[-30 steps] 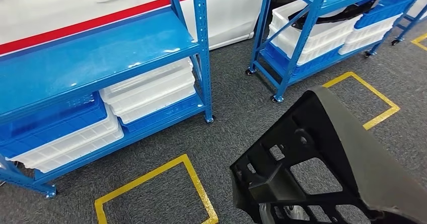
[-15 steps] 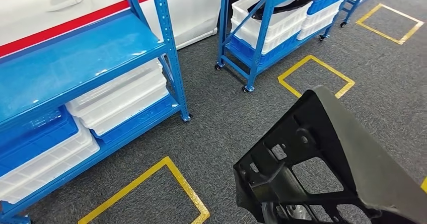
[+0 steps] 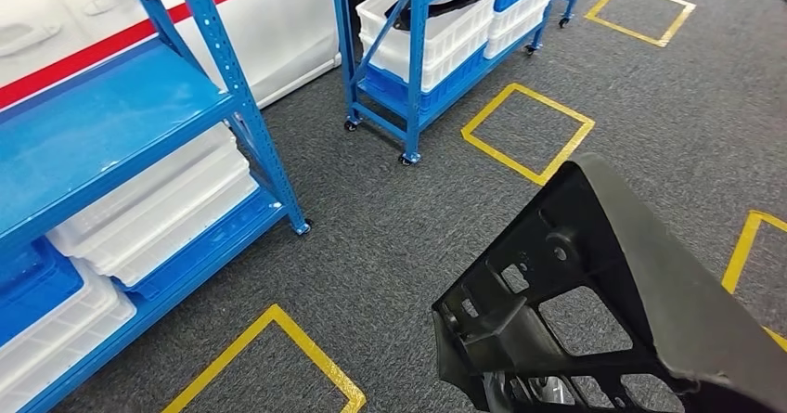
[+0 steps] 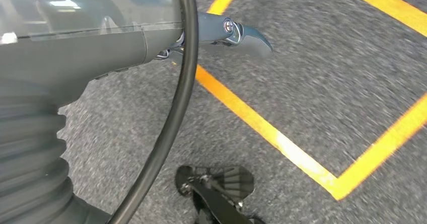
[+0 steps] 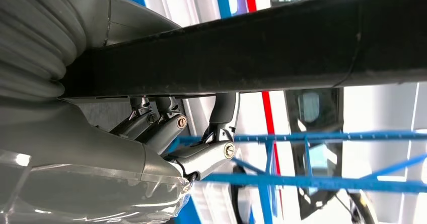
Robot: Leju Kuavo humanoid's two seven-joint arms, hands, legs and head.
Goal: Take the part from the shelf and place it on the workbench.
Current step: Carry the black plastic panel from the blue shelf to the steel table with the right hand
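The part (image 3: 668,283), a large black plastic frame with a ribbed cut-out inner face and a smooth grey outer skin, fills the lower right of the head view, carried above the carpet. In the right wrist view my right hand (image 5: 166,128) reaches up with its fingers (image 5: 151,118) curled onto the part's dark bar (image 5: 252,48) and holds it. My left hand (image 4: 100,43) hangs over the grey floor with nothing in it, one finger (image 4: 236,32) stretched out above a yellow tape line.
A blue shelf (image 3: 102,125) with stacked white bins (image 3: 158,200) stands at the left. A second blue wheeled rack (image 3: 418,51) holding bins stands further back. Behind both is a white car body (image 3: 278,14) with a red stripe. Yellow tape squares (image 3: 524,125) mark the grey carpet.
The whole picture has slid left and down, so the camera has turned right. More carpet and tape squares show on the right. The part keeps its place in the head view.
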